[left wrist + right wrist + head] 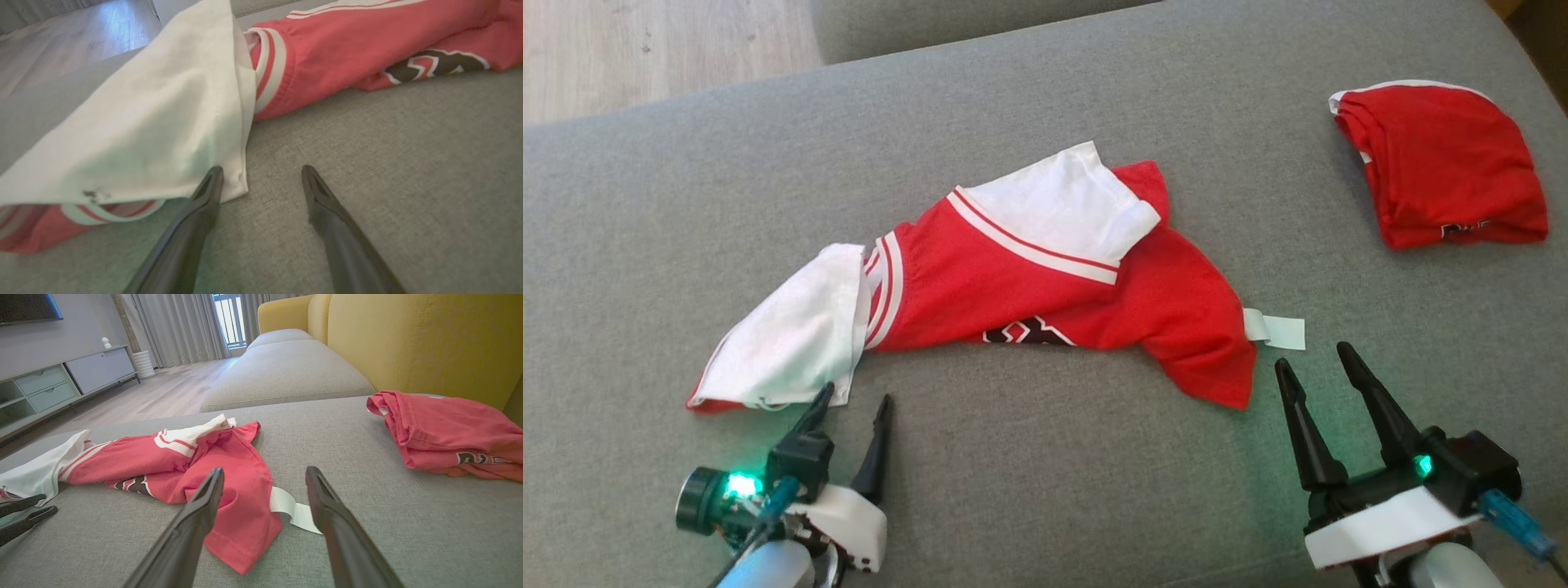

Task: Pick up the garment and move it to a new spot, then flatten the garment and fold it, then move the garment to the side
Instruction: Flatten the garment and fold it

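A crumpled red and white garment lies across the middle of the grey sofa seat, a dark emblem showing at its near edge. Its white part spreads to the left, and a white tag sticks out at its right end. My left gripper is open just in front of the white part, one fingertip at the cloth's corner hem. My right gripper is open beside the tag, close to the garment's red corner. Neither holds anything.
A second red garment, folded, lies at the seat's back right. The yellow backrest rises behind it. Wooden floor lies beyond the seat's far edge, with a low cabinet across the room.
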Robot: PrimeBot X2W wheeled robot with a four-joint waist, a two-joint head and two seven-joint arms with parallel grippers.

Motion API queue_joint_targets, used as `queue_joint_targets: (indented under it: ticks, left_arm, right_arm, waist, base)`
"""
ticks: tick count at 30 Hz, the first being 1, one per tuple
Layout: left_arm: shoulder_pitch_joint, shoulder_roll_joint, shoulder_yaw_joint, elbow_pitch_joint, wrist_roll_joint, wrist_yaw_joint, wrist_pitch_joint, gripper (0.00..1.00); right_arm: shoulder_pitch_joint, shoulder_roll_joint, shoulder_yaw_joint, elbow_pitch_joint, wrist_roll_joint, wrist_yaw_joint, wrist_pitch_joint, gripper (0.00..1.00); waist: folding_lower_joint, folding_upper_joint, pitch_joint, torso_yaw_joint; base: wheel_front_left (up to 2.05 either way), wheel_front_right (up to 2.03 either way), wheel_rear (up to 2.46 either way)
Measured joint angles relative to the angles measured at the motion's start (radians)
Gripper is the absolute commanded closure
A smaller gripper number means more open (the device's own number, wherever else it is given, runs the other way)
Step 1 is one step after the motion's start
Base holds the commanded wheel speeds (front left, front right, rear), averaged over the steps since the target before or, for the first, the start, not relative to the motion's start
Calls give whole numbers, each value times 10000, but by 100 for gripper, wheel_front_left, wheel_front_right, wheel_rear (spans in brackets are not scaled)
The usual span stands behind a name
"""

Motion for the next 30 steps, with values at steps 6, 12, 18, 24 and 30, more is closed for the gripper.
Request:
queue_joint_targets:
  ticks: [6, 12, 18, 24, 30]
  left_arm:
    - [78, -75, 518, 176, -226, -297, 10, 81]
    - [144, -274, 940, 410, -405, -782, 13, 100]
    - [536, -161, 2159, -926, 357, -533, 100, 100]
    - [550, 453, 3312, -3037, 1200, -163, 96, 100]
    - [262, 848, 3568, -3862, 1327, -203, 157, 100]
  right_arm:
    - [24, -19, 0, -36, 4, 0, 0, 0]
    - [47, -79, 4, -59, 12, 0, 0, 0]
    - [39, -107, 6, -167, 178, 0, 0, 0]
    - [-929, -556, 201, 493, 652, 0, -2, 0]
    - [-3570, -1241, 677, 2627, 1862, 0, 1258, 0]
  waist:
    - [0, 0, -70, 77]
    - [0, 0, -166, 183]
    - [0, 0, -288, 401]
    - [0, 0, -226, 705]
    - [1, 0, 135, 1016]
  base:
    - [0, 0, 0]
    - [0, 0, 0]
    - [0, 0, 0]
    - [0, 0, 0]
    - [0, 0, 0]
